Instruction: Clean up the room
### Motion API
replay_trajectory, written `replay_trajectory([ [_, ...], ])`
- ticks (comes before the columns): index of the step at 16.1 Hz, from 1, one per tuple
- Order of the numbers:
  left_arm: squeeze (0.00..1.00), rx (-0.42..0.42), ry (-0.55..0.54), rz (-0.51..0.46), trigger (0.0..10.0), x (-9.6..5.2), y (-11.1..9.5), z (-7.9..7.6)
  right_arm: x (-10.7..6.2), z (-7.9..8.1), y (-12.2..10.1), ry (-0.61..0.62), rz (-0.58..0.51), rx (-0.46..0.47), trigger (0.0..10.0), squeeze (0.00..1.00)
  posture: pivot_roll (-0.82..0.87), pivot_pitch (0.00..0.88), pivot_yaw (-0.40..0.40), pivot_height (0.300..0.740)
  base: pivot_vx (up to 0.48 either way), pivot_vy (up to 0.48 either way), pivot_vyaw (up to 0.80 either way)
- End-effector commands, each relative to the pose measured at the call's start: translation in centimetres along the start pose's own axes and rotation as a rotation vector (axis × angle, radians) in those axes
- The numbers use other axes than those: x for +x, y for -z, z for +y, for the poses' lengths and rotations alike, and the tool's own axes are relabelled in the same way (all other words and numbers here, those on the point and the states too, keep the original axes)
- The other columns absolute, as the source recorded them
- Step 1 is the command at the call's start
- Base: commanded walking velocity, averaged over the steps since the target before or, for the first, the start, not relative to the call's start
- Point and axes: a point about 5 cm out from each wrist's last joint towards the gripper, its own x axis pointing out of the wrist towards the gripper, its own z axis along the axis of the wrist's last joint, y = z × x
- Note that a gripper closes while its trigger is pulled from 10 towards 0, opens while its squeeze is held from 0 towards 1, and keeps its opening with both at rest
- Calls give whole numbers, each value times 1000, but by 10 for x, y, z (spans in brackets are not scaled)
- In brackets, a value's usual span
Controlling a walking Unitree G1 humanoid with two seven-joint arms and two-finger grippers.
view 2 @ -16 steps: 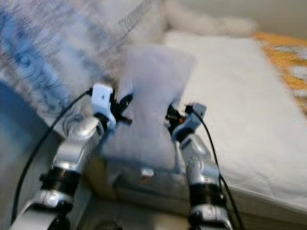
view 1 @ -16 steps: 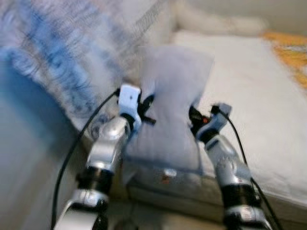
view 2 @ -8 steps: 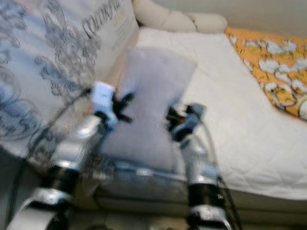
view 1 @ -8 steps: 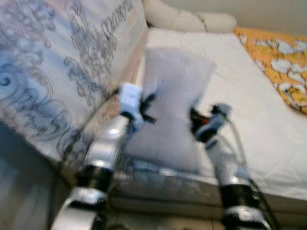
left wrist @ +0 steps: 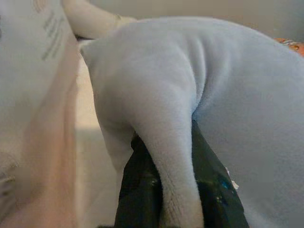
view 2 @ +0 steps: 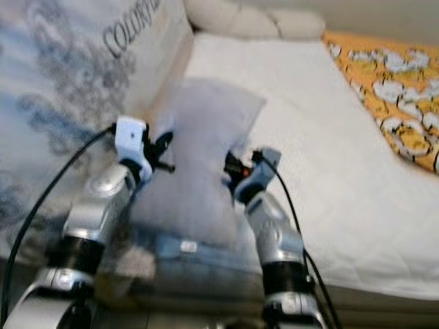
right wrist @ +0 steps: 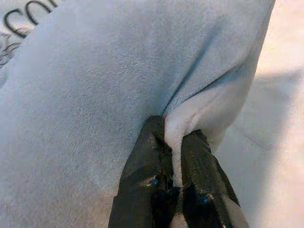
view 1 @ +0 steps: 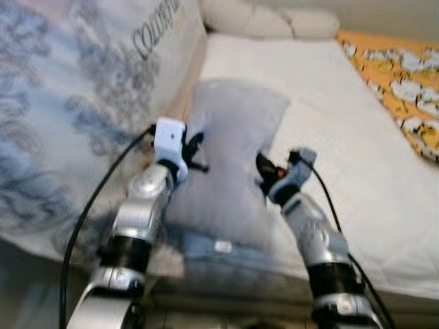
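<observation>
A pale grey-blue pillow (view 1: 230, 161) is held up over the near edge of the bed (view 1: 343, 137), pinched on both sides. The left gripper (left wrist: 175, 190) is clamped on a fold of the pillow's left edge, the soft fabric squeezed between its two black fingers (left wrist: 137, 190). The right gripper (right wrist: 175, 166) is clamped on a fold of the pillow's right edge in the same way, a ridge of cloth wedged between its fingers (right wrist: 147, 166). The pillow's lower end hangs near the foot edge of the bed, by a bluish band with a small label (view 1: 223, 247).

The bed carries a white quilted cover. Along its left edge stands a large cushion (view 1: 75, 103) printed in blue-grey scrolls and dark lettering. At the far edge lie cream bolsters (view 1: 267, 20). Toward the right edge spreads an orange blanket (view 1: 405, 75) with pale patches.
</observation>
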Motion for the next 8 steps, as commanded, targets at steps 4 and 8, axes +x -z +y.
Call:
replay_trajectory([
  [4,0,24,28,-50,10000,5,-14,-7,3,4,-7,-12,-24,-13,10000,0,65,0,-41,740,371,0,0],
  [8,0,30,29,-43,10000,6,-14,-7,5,3,-5,-5,-15,-20,10000,0,72,0,-38,740,375,0,0],
])
